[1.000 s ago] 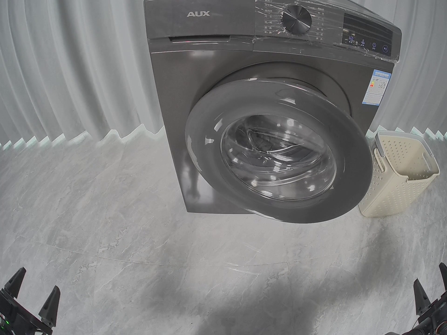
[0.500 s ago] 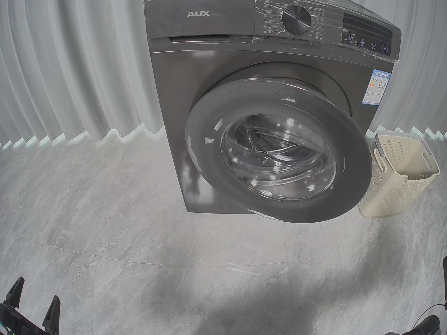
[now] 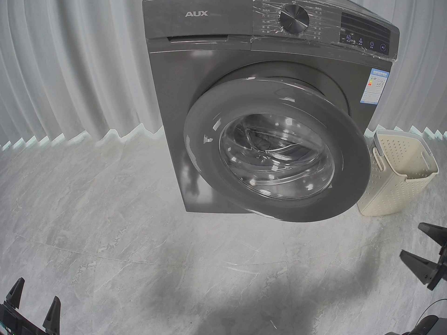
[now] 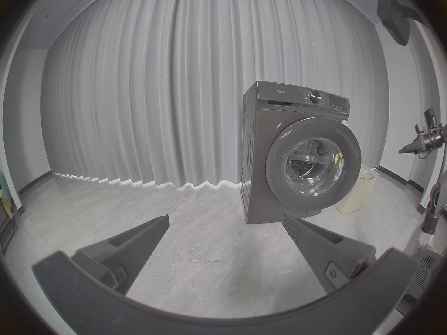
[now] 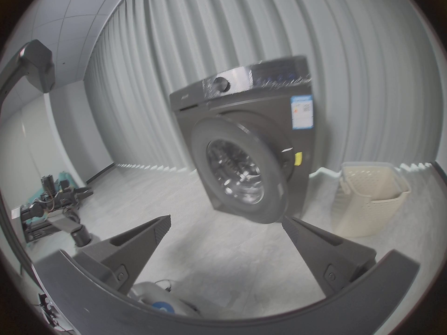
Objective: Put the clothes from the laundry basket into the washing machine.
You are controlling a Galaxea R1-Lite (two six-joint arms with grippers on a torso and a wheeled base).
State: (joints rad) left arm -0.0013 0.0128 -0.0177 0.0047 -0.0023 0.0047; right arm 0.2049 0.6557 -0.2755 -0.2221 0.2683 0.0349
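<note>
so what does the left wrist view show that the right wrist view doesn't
Left wrist view: the washing machine's bare side panel, and the right hand far off, open. Right wrist view: the yellow sticker in the gap behind the ajar door, and the left hand far off. Both: the washing machine, its door, the basket beside it, the curtain and the floor.
</note>
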